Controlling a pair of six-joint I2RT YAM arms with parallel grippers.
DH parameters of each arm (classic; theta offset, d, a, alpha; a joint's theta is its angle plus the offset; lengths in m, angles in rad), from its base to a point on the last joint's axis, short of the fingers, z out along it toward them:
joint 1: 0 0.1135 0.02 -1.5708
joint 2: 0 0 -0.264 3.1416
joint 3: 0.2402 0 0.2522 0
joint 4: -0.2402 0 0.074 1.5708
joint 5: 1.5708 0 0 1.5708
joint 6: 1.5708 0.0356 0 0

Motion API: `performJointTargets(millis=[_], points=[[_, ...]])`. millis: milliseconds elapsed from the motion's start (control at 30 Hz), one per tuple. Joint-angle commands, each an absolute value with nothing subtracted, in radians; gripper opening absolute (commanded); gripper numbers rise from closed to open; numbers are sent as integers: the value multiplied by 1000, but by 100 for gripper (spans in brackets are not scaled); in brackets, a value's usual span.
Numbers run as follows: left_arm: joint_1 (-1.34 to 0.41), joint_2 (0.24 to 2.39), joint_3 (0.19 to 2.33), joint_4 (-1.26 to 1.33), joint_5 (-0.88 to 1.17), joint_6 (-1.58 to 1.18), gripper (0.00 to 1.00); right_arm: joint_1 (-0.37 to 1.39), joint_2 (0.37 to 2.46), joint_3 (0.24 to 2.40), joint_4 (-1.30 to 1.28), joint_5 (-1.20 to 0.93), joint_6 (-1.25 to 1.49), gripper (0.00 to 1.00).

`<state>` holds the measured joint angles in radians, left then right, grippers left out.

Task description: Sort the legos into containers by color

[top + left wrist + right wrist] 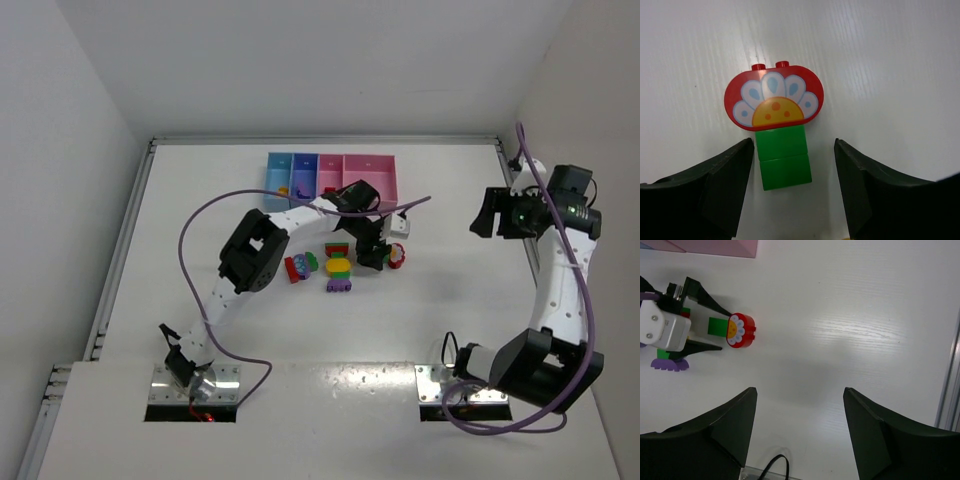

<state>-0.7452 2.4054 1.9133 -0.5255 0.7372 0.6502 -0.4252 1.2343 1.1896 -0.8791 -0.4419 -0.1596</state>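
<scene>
A clump of a red flower-printed brick [774, 97] on two green bricks [784, 156] lies on the table. My left gripper [793, 145] is open, and its fingers stand on either side of the green bricks without touching them. In the top view the left gripper [374, 257] sits just left of the red flower brick [398, 256]. My right gripper [487, 213] is open and empty, held above bare table at the right. It also shows open in its own view [800, 390], where the flower brick [741, 330] lies far left. The four joined containers [370, 160] stand at the back.
A red and green clump [298, 267], a yellow, green and purple clump [339, 272] and a red and green piece [337, 250] lie left of the left gripper. The left arm's purple cable [200, 215] loops over the table. A metal rail [951, 390] runs along the right edge.
</scene>
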Motion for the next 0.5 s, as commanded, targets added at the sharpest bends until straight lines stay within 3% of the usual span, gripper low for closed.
performJointTargets(millis=[0,67,100,200,333,467], points=[[-756,2431,1968,-512,723,661,71,-437,1197,1203,-893,-472,-175,71],[-756,2442,1968,-512,698,661,61,-437,1177,1203,-904,-482,-186,71],[-765,2442,1977,-512,698,661,47,-437,1177,1194,-904,-491,-186,71],[-765,2427,1953,-512,672,637,29,-437,1164,1184,-904,-521,-206,69],[-744,2300,1794,-497,687,637,24,-424,1228,1166,-963,-724,-230,69],[-704,2074,1573,-309,683,491,21,-423,1367,1103,-973,-975,-187,70]])
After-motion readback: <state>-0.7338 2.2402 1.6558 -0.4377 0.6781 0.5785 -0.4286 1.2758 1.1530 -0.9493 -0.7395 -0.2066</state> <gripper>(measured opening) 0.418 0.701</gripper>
